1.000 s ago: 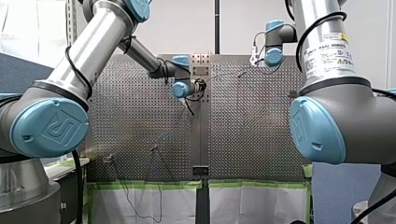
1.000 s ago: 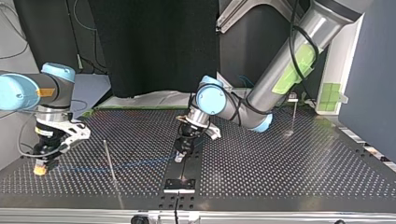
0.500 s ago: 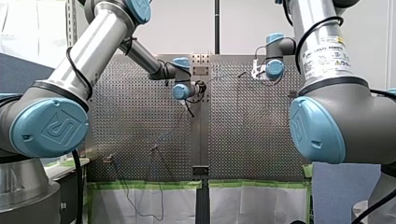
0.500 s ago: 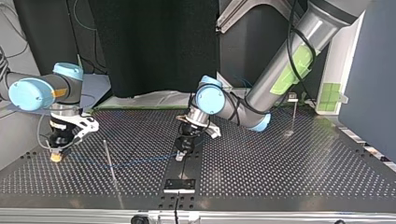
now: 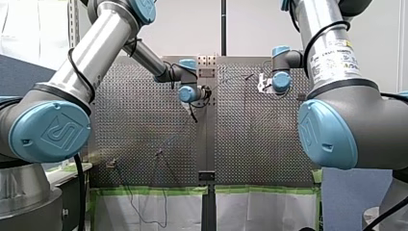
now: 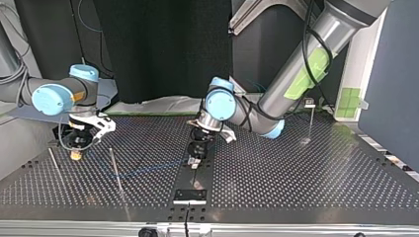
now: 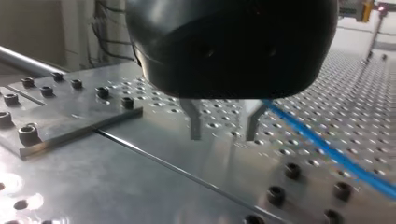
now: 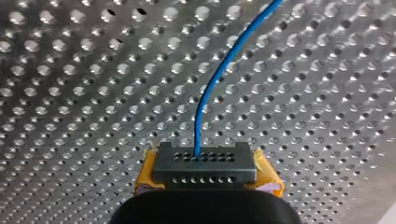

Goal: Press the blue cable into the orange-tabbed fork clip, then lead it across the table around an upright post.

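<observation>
The thin blue cable leaves a dark grey block with holes between the yellow-padded tips of my right gripper and curves away over the perforated table. At the top view's left, my right gripper hangs low beside a thin upright post. From there the blue cable runs along the table toward my left gripper at the middle seam. My left gripper has its metal fingers apart with nothing between them. The cable lies on the table just beside them. I cannot make out the orange-tabbed clip for certain.
A black bolted plate sits on the seam near the top view's bottom edge. A second post stands at the far left, and a taller one at the back right. A bolted metal plate lies beside my left gripper.
My right gripper has carried the cable end toward the top view's right and further back, uncovering the far-left post. My left gripper's fingers have come apart off the cable.
</observation>
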You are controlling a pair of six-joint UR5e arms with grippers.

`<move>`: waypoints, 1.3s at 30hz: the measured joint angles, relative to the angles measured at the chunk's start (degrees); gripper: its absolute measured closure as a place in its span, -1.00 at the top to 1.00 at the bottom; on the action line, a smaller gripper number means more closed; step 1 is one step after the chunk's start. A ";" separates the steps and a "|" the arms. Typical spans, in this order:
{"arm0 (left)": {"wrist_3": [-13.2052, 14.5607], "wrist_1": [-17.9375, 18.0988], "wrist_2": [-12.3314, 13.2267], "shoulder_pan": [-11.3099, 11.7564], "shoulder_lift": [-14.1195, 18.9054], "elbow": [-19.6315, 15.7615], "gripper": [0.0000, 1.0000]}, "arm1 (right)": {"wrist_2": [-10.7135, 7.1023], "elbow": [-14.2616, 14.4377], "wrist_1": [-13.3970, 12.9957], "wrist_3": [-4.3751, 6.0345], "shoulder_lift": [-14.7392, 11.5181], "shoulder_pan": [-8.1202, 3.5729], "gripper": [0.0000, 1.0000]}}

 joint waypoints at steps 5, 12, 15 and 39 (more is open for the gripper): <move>2.10 -1.61 -1.73 -0.39 0.00 0.00 0.52 | -0.01 0.14 0.00 -0.12 1.18 0.34 -1.00; 3.73 -2.32 -3.98 -0.58 -0.02 0.00 0.52 | 0.58 1.42 -0.39 -0.33 3.00 0.80 -1.00; 4.35 -2.55 -4.97 -0.59 -0.01 0.00 0.52 | 0.64 1.60 -0.48 -0.39 3.55 0.97 -1.00; 6.93 -7.59 -9.76 -0.78 -0.01 -0.01 0.52 | 1.57 3.86 -2.36 -0.43 6.23 1.34 -1.00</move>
